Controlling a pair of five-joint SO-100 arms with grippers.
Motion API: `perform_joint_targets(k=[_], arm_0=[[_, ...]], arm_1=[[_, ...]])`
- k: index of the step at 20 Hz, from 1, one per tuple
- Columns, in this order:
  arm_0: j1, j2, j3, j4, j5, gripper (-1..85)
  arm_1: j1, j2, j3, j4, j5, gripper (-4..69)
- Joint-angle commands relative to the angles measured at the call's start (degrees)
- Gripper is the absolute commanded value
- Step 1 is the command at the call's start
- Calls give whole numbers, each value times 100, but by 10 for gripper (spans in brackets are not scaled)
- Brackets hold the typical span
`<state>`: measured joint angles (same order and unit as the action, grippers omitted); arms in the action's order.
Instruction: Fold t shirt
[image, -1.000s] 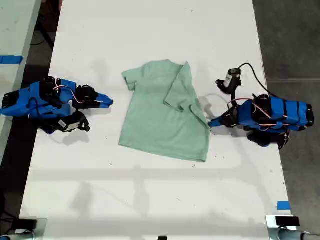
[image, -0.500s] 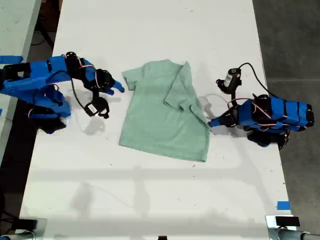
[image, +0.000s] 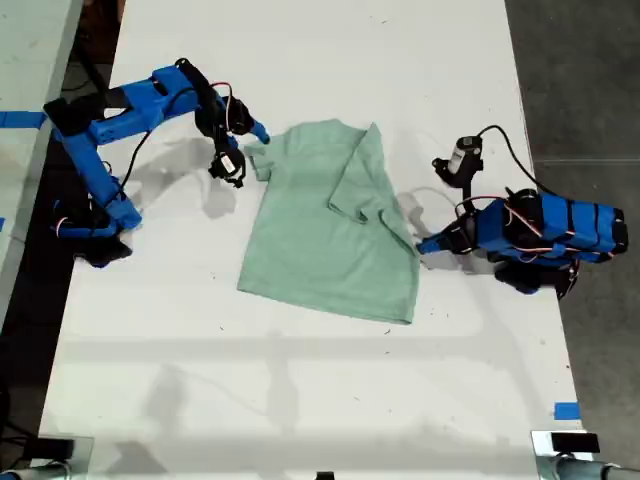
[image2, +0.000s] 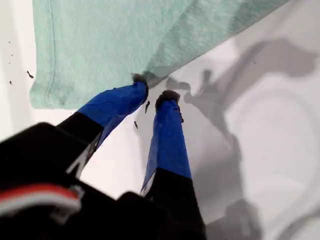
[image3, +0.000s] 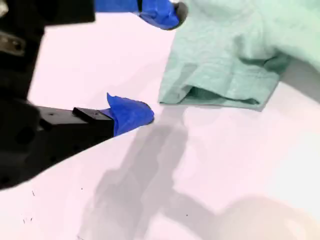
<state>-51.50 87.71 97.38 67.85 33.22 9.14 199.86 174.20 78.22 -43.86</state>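
Two hands sit at opposite sides of the t shirt (image: 320, 240), and the one that counts for the coming move is my second hand (image: 248, 152), in the upper left of the exterior view. Its jaws are spread wide with nothing between them. The unfolded sleeve (image: 260, 157) lies just beside them, toward the exterior view's right. In the second wrist view the sleeve (image3: 220, 85) is just beyond the open hand (image3: 150, 62), its hem facing the jaws.

The t shirt lies flat near the middle of the tabletop (image: 300, 400). Its long axis runs from the collar at the upper part of the exterior view to the hem lower down, leaning slightly. The sleeve on the exterior view's right is already turned in over the body.

My first hand (image: 422, 246) rests low at that right edge, its jaws only narrowly apart and holding no cloth, with one tip (image2: 140, 82) touching the fabric's edge.

I judge the left sleeve is the next thing to grasp, so my second hand must close in toward the exterior view's right.
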Motion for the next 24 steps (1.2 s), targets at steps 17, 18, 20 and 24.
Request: perform_joint_targets(k=[17,18,20,24], arm_0=[[765,-1160,-4148,2092,-404,-1],[888,-1028,-4148,1995,-466,-1],[1195,-923,-4157,1802,-519,-1],[1960,-958,-4157,809,-554,-1]], arm_1=[[35,62,352,-105,-105,66],[35,62,352,-105,-105,66],[35,62,352,-105,-105,66],[35,62,352,-105,-105,66]])
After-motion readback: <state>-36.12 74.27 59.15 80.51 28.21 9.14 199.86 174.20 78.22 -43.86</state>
